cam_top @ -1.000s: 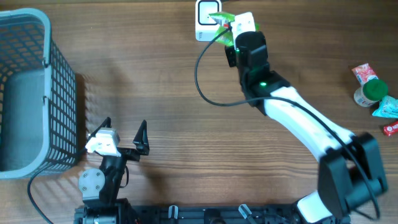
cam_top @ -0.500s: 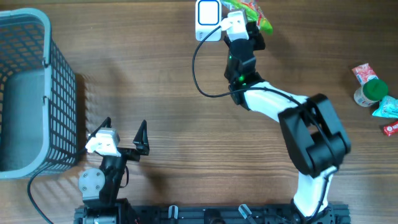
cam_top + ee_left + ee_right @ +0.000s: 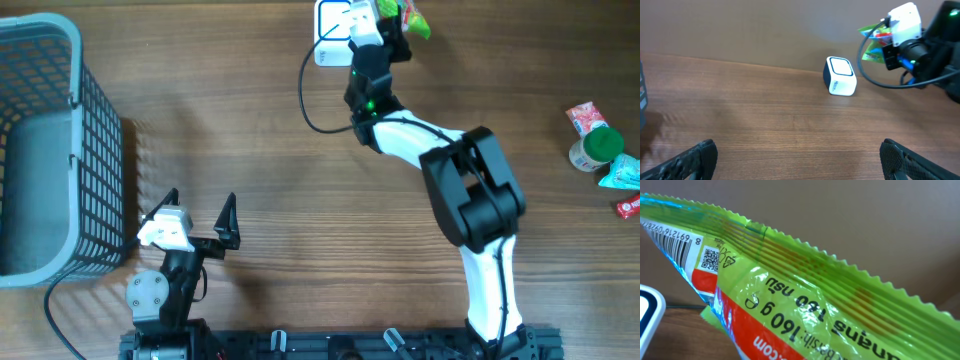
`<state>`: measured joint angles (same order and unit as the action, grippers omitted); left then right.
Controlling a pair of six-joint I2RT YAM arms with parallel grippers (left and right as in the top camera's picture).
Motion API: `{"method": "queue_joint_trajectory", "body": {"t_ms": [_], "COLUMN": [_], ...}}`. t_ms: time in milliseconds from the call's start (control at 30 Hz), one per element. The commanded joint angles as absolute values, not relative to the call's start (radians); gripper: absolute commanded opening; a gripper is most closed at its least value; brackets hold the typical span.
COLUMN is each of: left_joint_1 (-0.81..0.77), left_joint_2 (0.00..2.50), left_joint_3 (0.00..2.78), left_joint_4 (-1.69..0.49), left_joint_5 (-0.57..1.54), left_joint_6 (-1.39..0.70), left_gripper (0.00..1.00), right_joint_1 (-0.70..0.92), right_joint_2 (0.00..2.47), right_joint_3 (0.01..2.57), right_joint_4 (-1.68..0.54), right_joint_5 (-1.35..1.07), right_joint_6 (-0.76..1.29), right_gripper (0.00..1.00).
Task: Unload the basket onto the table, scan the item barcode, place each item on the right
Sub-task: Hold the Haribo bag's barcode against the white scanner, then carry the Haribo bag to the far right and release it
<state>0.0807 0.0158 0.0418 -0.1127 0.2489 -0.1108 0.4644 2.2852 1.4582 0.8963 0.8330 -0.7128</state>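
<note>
1. Surface: a brown wood-grain table (image 3: 250, 120) against a plain brown wall in the wrist views. The white scanner (image 3: 334, 18) stood at the table's far edge and serves as the landmark.
2. Green snack packet (image 3: 412, 18): held off the table just right of the scanner, clamped in the closed right gripper (image 3: 385, 18).
3. Left gripper (image 3: 200, 202): well apart from the scanner on the near side, jaws spread wide and empty.
4. Grey mesh basket (image 3: 50, 150): far left of the scanner. A cluster of other goods (image 3: 600, 150) lay far right of it.
5. Right wrist view only: the packet (image 3: 790, 305) filled the frame, its printed barcode (image 3: 670, 240) and a small square code (image 3: 707, 260) legible, with a corner of the scanner (image 3: 647, 315) at lower left.
6. Left wrist view only: the scanner's (image 3: 841, 76) tilted front window was seen side-on, the packet (image 3: 874, 42) hung higher than it, and both left fingertips (image 3: 695, 160) showed at the lower corners.
7. Overhead view only: the other goods.
8. Change since a second before: the packet had overlapped the scanner's right edge and was now beside it. The right arm had folded in from a long reach. The left arm was unchanged.
</note>
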Motion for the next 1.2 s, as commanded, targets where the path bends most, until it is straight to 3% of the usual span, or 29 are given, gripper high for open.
{"method": "queue_joint_trajectory", "body": {"t_ms": [0,733,1167], "left_joint_1": [0.085,0.085,0.085], "left_joint_2": [0.014,0.014,0.014], "left_joint_3": [0.031,0.031,0.031], "left_joint_4": [-0.112,-0.112,-0.112], "left_joint_5": [0.242,0.243,0.242], "left_joint_6": [-0.11,-0.11,-0.109], "left_gripper": [1.0,1.0,1.0], "right_joint_1": [0.484,0.54,0.542], "right_joint_2": [2.367,2.561,2.562], "right_joint_3": [1.542,1.553,1.553], "right_joint_4": [0.914,1.096,0.881], "right_joint_5": [0.867,0.893,0.761], "right_joint_6": [-0.837,-1.187,-1.425], "right_gripper": [0.05,0.04,0.05]}}
